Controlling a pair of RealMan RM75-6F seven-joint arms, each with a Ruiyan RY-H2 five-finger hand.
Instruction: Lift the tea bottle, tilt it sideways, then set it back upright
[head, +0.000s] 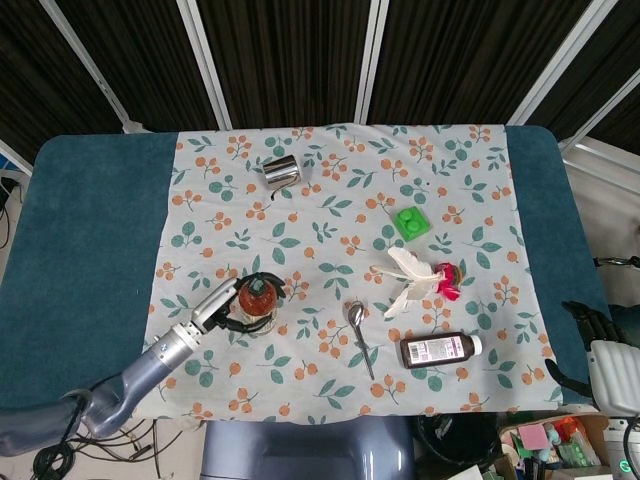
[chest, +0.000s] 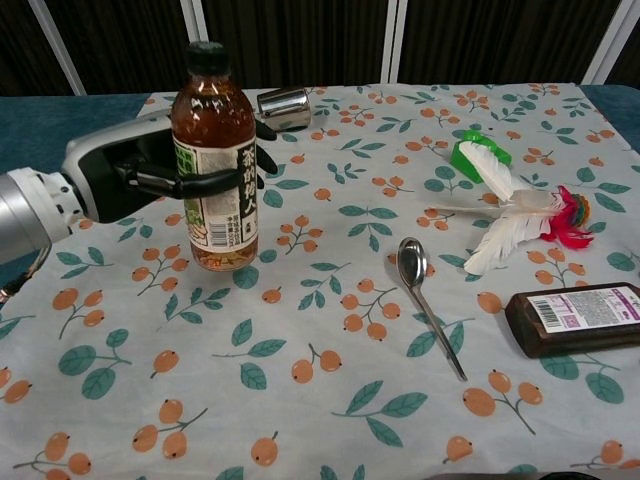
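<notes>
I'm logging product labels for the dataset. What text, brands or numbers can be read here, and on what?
Tea bottle, held by the left hand: large label characters read 茶的传人; small print and barcode blurred.
Brown bottle lying on its side: label with barcode, print too small.
Nothing else carries text.
</notes>
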